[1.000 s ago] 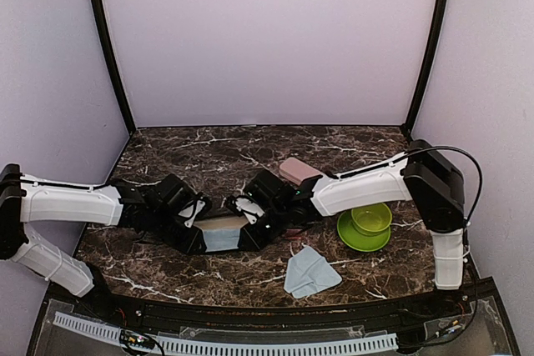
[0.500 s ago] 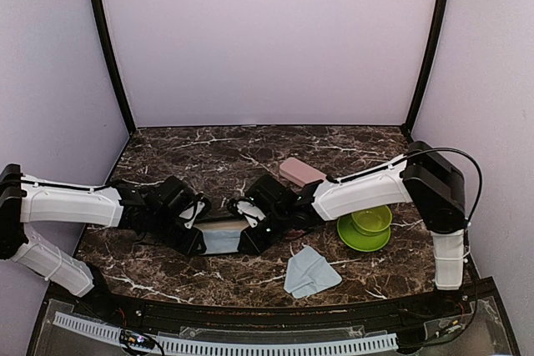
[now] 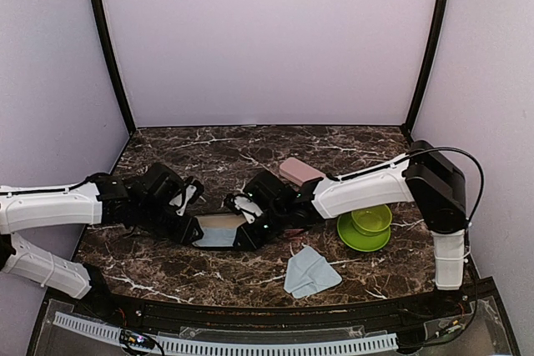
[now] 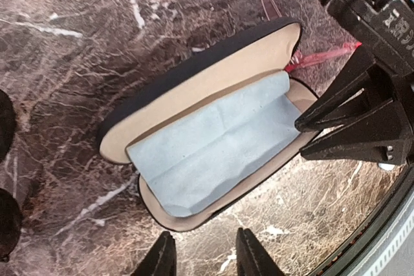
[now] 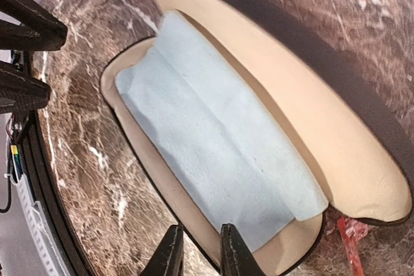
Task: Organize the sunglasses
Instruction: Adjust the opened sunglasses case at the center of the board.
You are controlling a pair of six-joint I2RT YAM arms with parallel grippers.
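The black case (image 3: 219, 231) lies open mid-table, beige inside, with a light blue cloth (image 4: 213, 143) spread in its lower half. Only a red-pink arm of the sunglasses (image 4: 318, 58) shows, poking out behind the case's right end; it shows again as the red arm (image 5: 349, 236). The black pair is hidden. My left gripper (image 4: 204, 260) stands open over bare marble just off the case's near rim. It holds nothing. My right gripper (image 5: 202, 251) has its narrow jaws astride the rim of the case's lower half at the right end.
A pink case (image 3: 299, 171) lies behind the right arm. A green bowl on a green plate (image 3: 365, 224) sits at the right. A second light blue cloth (image 3: 309, 273) lies near the front edge. Both arms crowd the table's middle.
My left gripper has let go of the case, widened its jaws and risen a little. The case now lies open and flatter. The right gripper has barely moved.
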